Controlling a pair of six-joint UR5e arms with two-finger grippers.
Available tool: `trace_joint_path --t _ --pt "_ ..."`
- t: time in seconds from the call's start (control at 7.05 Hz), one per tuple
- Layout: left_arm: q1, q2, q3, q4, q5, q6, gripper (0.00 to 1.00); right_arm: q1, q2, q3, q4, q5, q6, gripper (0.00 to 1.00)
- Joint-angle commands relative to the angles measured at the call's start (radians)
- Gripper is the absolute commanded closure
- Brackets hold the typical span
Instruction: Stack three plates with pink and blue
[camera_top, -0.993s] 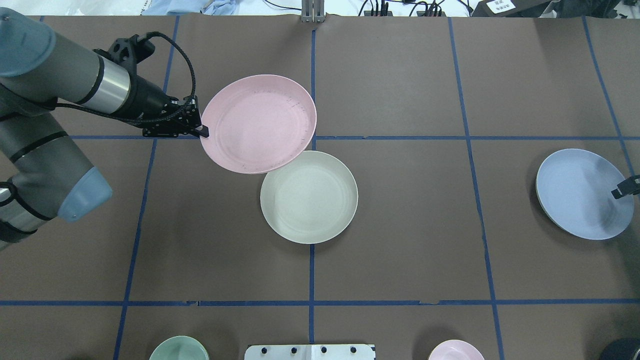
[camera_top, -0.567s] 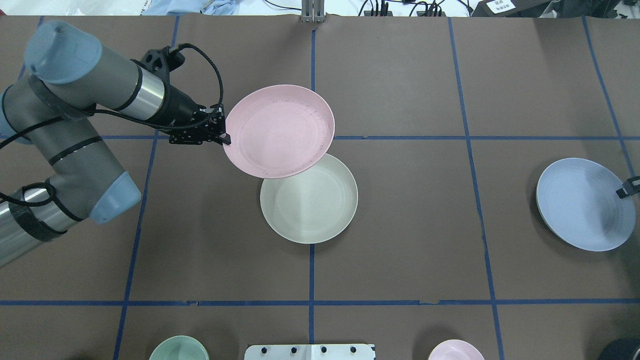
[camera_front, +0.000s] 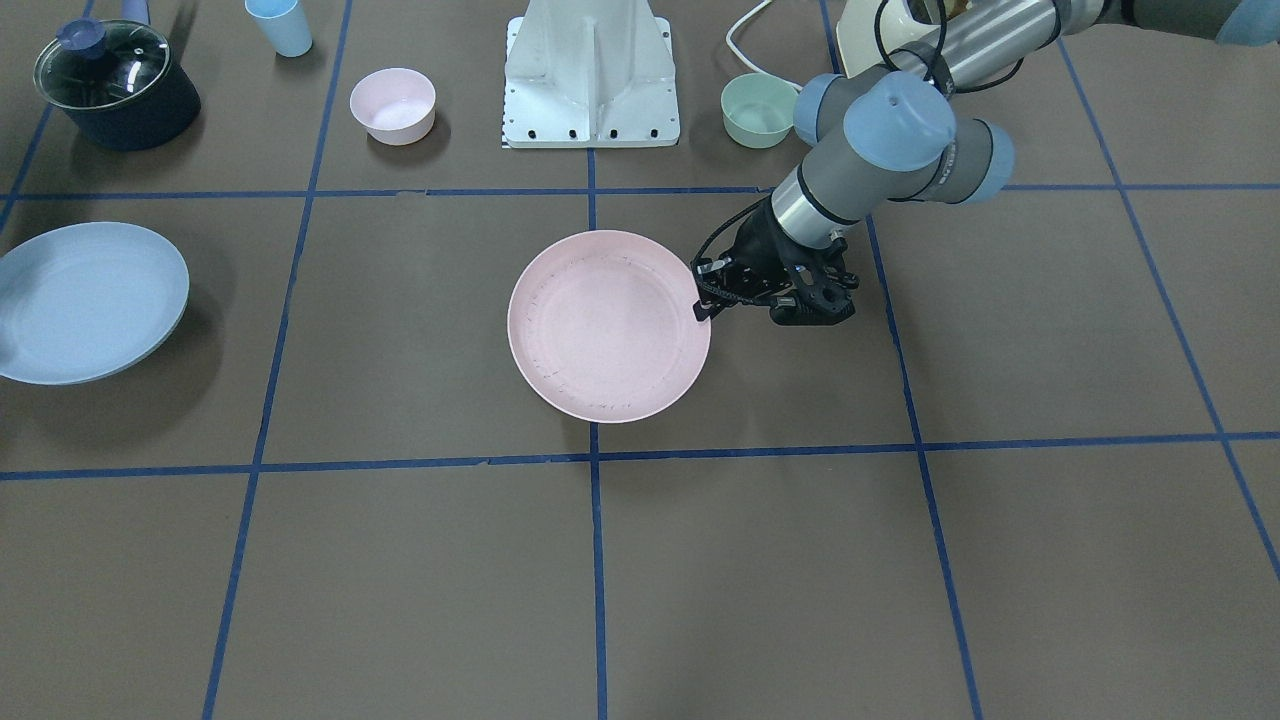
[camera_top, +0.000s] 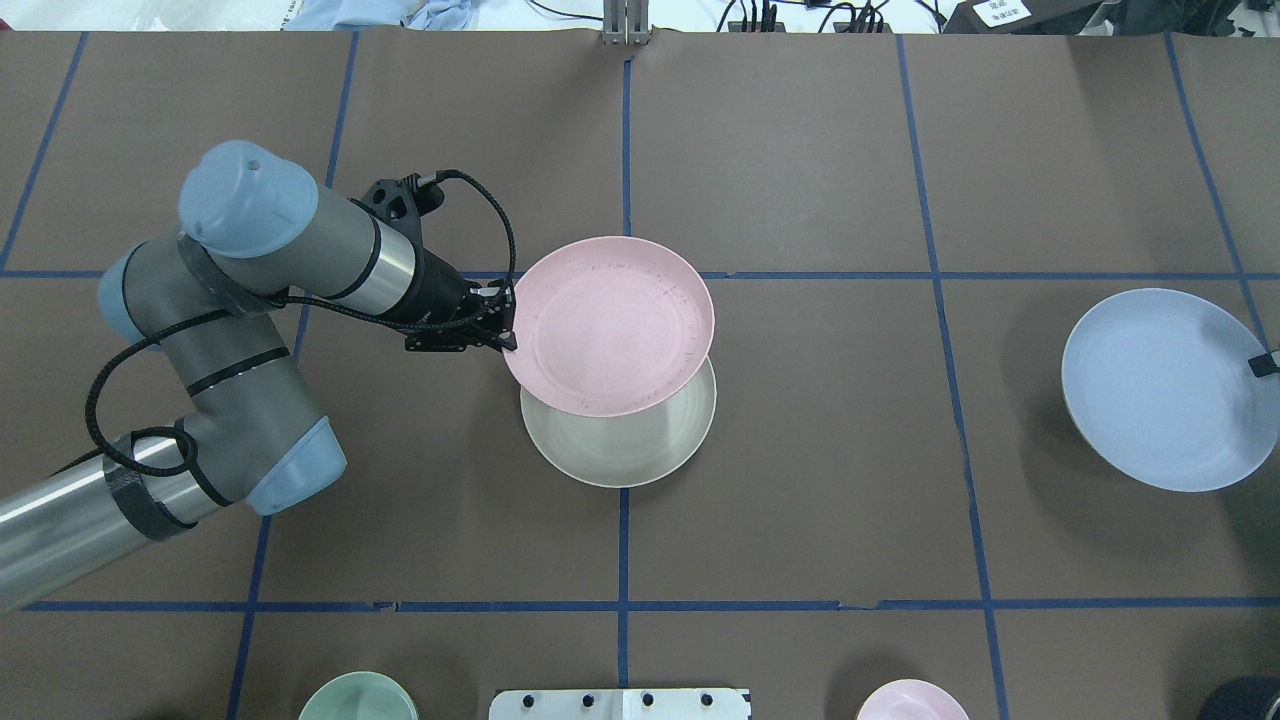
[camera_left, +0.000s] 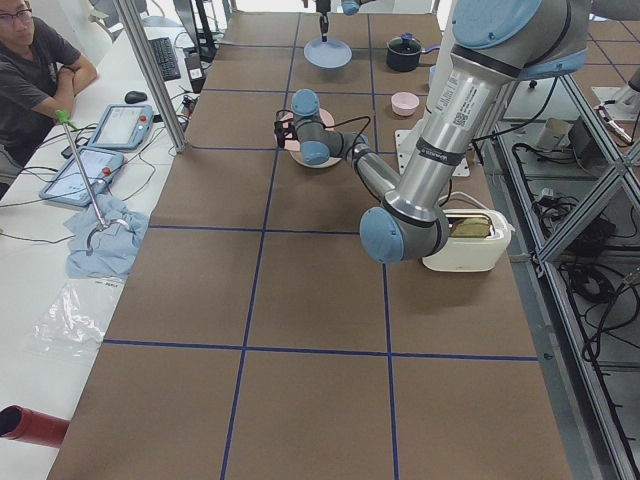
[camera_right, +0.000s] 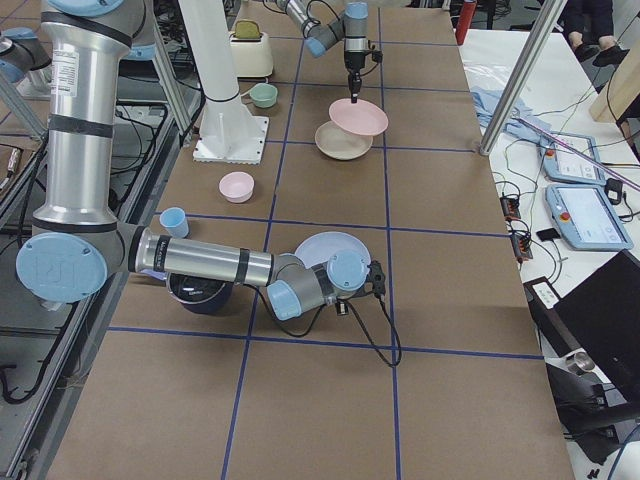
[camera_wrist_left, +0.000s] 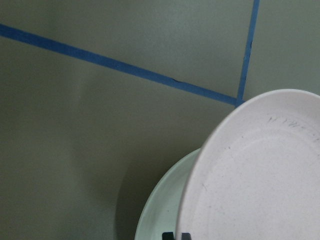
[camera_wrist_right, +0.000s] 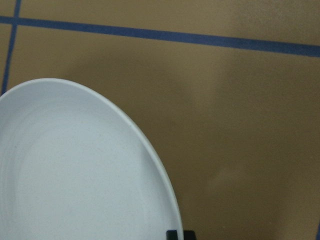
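Where the overhead view is nearest, along its lower edge: green bowl (camera_top: 358, 700) and pink bowl (camera_top: 912, 703), no part of the stack.
cream plate (camera_top: 620, 452): flat on the table (camera_top: 800, 520) at frame centre, its upper part hidden under the pink one.
blue plate (camera_top: 1165, 390): far right of frame, lifted (its shadow falls apart beneath it).
right gripper (camera_top: 1265, 365): pinching the blue plate's right rim.
pink plate (camera_top: 610, 325): in the air over the cream plate, offset toward upper left, not yet seated.
left gripper (camera_top: 508, 340): clenched on the pink plate's left rim.
handling: probably light, stiff, matte rather than slippery. The rim is the only purchase, so a plate may tip.
count: three plates, one of each colour. Two bowls.
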Motion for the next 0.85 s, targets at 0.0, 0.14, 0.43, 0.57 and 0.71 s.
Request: trace_joint_path --t 0.0,0.14,0.43,0.57,0.71 --pt "0.061 0.002 0.006 0.000 0.060 -0.009 1.00 0.052 0.007 0.017 0.003 0.080 0.048 1.00" --pt "0.085 0.007 0.007 0.000 0.076 -0.009 1.00 0.064 0.007 0.045 0.003 0.097 0.053 1.00" --pt "0.090 0.013 0.007 0.000 0.077 -0.009 0.99 0.068 0.009 0.082 0.003 0.103 0.108 1.00" --pt "0.090 0.014 0.007 0.000 0.079 -0.003 0.30 0.068 0.009 0.115 0.003 0.103 0.165 1.00" --pt "0.089 0.017 0.003 0.001 0.080 0.000 0.01 0.068 0.015 0.145 0.003 0.102 0.194 1.00"
